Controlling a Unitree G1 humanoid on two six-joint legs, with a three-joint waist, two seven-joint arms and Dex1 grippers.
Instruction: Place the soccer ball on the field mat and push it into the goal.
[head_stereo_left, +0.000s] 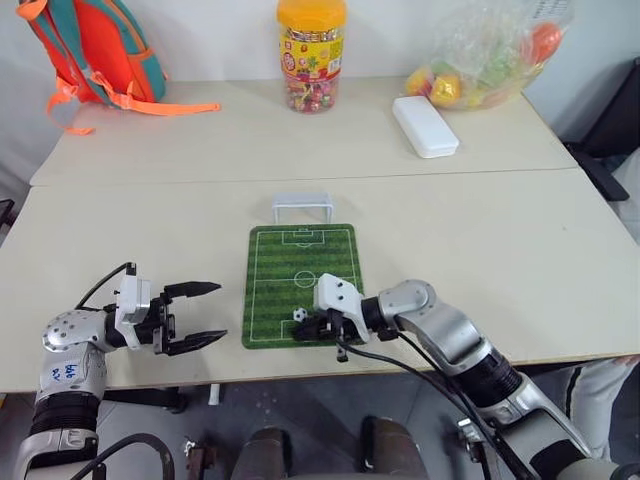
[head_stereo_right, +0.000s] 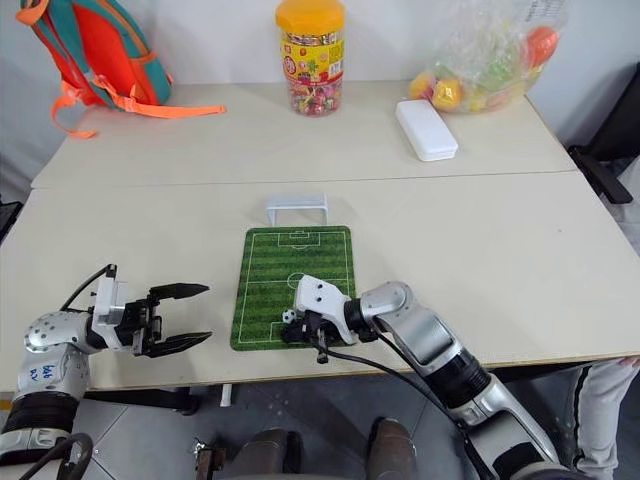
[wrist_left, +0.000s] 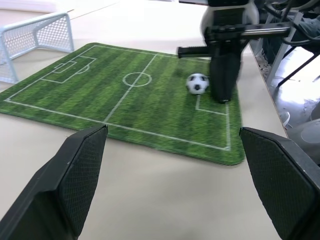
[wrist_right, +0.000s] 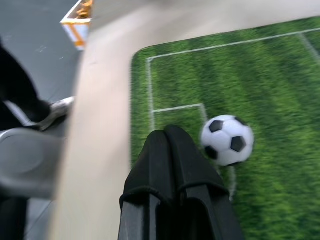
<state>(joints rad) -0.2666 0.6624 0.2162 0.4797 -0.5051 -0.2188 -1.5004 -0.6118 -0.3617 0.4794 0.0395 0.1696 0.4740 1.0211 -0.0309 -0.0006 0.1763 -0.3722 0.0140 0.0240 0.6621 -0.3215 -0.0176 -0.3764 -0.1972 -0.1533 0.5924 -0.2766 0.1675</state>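
the right gripper (head_stereo_left: 316, 327), black fingers pressed together, rests on the near end of the flat green striped field mat (head_stereo_left: 303, 255), at its 6 o'clock. the left gripper (head_stereo_left: 205, 315), at 8 o'clock beside the mat, is spread and empty. the small white netted goal (head_stereo_left: 302, 207) stands at 12 o'clock. the tiny black-and-white soccer ball (head_stereo_left: 299, 314) sits on the mat just beside the right fingertips.
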